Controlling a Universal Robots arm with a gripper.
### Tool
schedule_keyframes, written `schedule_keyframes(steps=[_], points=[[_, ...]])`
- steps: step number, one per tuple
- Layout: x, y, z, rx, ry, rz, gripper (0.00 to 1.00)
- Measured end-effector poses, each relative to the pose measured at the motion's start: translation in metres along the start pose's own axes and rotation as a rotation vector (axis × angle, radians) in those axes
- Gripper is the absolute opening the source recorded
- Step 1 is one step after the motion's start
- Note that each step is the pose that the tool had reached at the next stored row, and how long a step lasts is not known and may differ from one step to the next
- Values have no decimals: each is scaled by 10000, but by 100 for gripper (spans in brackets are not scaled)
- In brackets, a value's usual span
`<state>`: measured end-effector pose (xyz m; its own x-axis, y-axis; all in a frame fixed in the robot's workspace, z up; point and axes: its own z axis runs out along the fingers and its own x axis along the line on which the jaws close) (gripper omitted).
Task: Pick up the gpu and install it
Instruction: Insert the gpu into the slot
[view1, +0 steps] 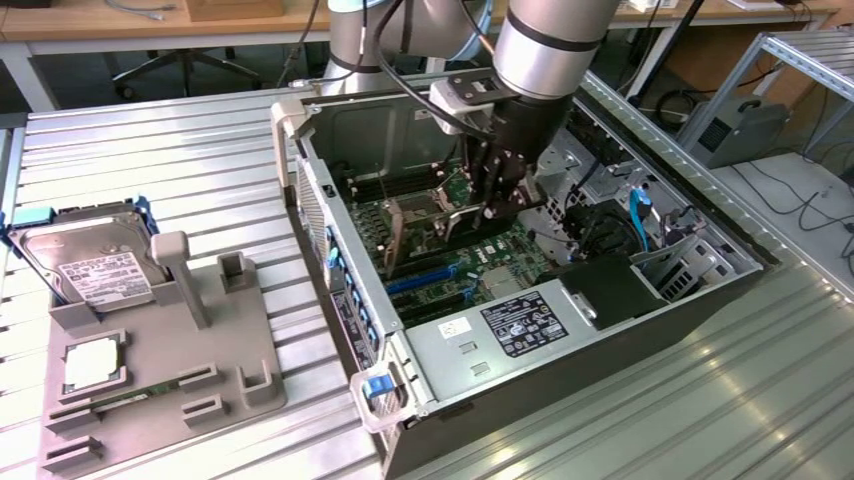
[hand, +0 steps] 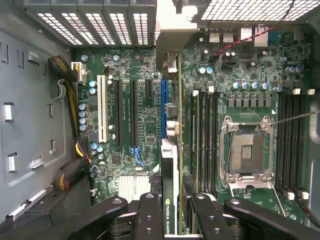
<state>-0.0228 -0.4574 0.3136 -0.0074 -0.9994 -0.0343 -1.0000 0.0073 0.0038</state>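
Seen edge-on in the wrist view, the gpu (hand: 169, 170) is a thin dark card with a green-lettered label near my fingers and a silver end bracket (hand: 170, 40) at its far end. My gripper (hand: 172, 216) is shut on it, one black finger (hand: 149, 215) on each side. The card hangs upright just above the motherboard (hand: 135, 115), along the blue expansion slot (hand: 163, 102) and beside the black slots. In the exterior view my gripper (view1: 497, 195) reaches down into the open computer case (view1: 534, 330), over the middle of the board.
The CPU socket (hand: 246, 155) and memory slots (hand: 205, 140) lie close beside the card. Cables (hand: 70, 75) run along the case wall. Outside the case, a grey fixture (view1: 174, 370) holds a hard drive (view1: 87, 265) and a green memory stick (view1: 123, 400).
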Motion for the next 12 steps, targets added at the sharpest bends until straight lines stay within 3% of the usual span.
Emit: schedule_keyframes(steps=[12], points=[[18,56,4,2,-2,0,27]])
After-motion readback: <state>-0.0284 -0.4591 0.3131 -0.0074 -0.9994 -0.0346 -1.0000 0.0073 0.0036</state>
